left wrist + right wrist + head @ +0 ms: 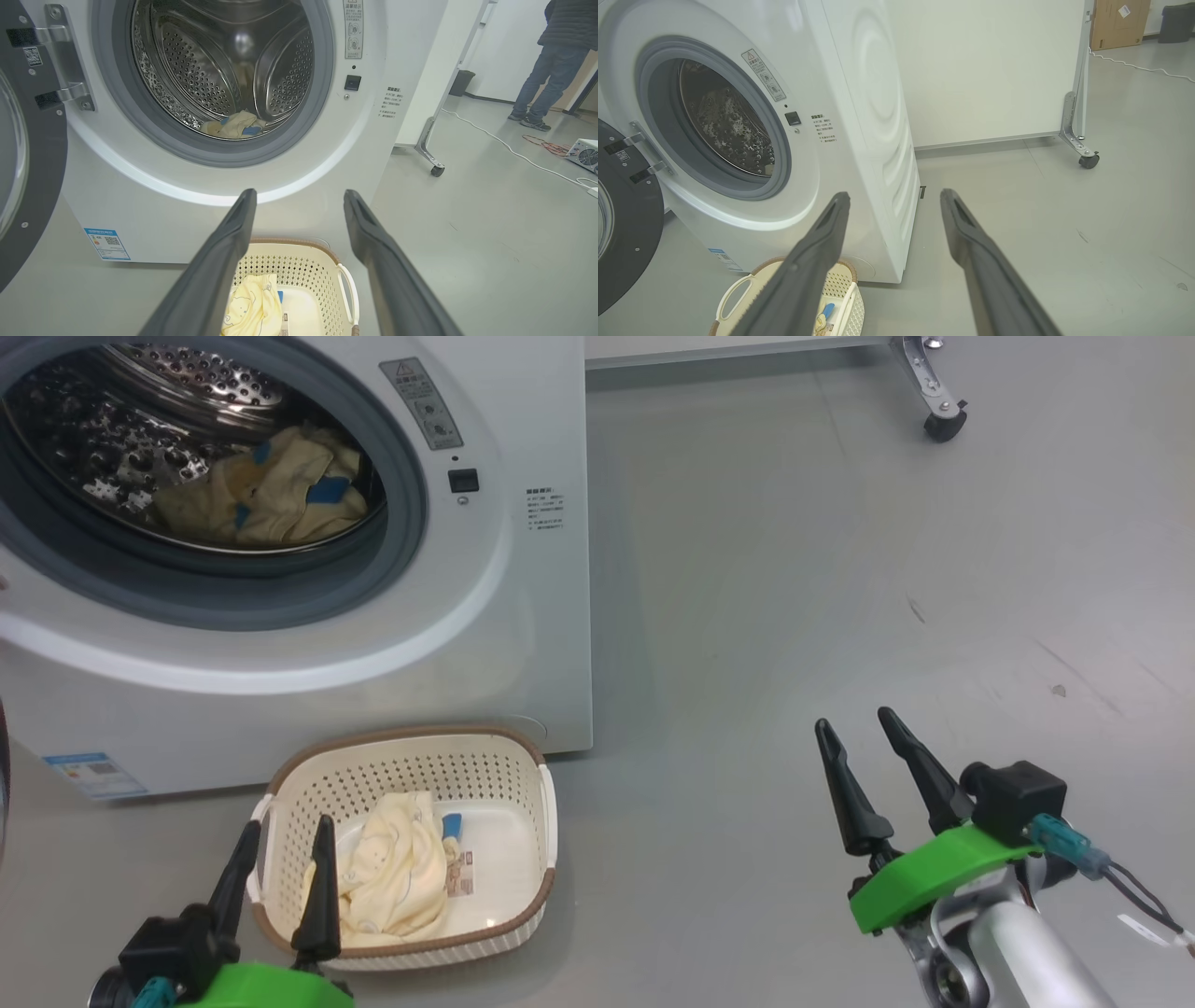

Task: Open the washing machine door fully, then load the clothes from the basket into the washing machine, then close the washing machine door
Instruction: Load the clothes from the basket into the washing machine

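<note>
The white washing machine (pixel 523 644) stands at the left, its door (pixel 28 154) swung wide open on its hinge. Pale yellow clothes (pixel 271 490) with blue trim lie inside the steel drum (pixel 219 60). On the floor before the machine sits the cream basket (pixel 523 896), holding one more yellow garment (pixel 392 877). My left gripper (pixel 285 835) hovers open over the basket's near left rim, nothing between its fingers. My right gripper (pixel 854 728) stands open and empty above bare floor, well right of the basket.
A wheeled frame leg (pixel 938 406) stands at the back right. A person (pixel 556 60) stands far off beyond a white cable (pixel 504 147) on the floor. Open grey floor lies right of the machine.
</note>
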Controlling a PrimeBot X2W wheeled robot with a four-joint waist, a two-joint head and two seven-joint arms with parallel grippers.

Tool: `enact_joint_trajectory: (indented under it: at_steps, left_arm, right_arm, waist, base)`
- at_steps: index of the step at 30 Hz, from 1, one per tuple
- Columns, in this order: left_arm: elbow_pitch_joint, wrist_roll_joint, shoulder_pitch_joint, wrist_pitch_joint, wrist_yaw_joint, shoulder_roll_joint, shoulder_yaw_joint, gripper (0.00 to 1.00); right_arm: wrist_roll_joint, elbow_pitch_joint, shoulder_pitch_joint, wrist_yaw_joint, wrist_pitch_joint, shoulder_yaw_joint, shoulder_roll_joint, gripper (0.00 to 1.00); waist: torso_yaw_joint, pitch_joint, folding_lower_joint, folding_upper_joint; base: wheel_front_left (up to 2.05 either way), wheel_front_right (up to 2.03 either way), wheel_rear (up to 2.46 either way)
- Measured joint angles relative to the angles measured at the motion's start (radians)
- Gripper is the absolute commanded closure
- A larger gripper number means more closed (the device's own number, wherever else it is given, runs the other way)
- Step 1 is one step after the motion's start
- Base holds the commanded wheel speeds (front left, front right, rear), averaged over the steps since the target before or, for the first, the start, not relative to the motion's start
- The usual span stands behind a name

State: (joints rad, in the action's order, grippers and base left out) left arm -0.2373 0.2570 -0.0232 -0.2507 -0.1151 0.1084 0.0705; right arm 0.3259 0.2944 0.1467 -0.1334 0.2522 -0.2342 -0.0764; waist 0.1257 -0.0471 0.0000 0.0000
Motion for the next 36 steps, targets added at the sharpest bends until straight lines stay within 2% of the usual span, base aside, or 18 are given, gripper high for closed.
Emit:
enact_joint_trajectory:
  at_steps: [11,21,31,36]
  left_arm:
    - [-0.036,-0.002,-0.074,0.000,-0.008,-0.005,0.021,0.00]
    - [-0.110,-0.009,-0.309,0.000,-0.009,0.011,0.081,0.00]
    - [-0.346,-0.016,-0.575,0.033,-0.009,0.069,0.182,0.00]
    - [-0.491,0.052,-0.705,0.097,-0.016,0.102,0.261,0.00]
  right_arm:
    - [-0.012,-0.005,0.012,0.000,0.000,0.025,0.000,0.00]
    - [-0.046,-0.058,0.116,0.000,0.000,0.048,-0.001,0.00]
    - [-0.055,-0.091,0.186,0.000,0.000,0.051,0.000,0.00]
    - [-0.055,-0.104,0.211,0.000,0.000,0.050,0.005,0.00]
  waist:
    - [-0.010,-0.100,0.0000,0.0000]
    - [-0.018,-0.325,0.0004,-0.0001]
    - [-0.014,-0.564,0.0004,-0.0001]
    - [0.006,-0.654,0.0002,-0.0001]
  base:
    - [0.00,0.00,0.00]
    - [0.00,0.00,0.00]
    - [0.00,0.00,0.00]
    - [0.00,0.00,0.00]
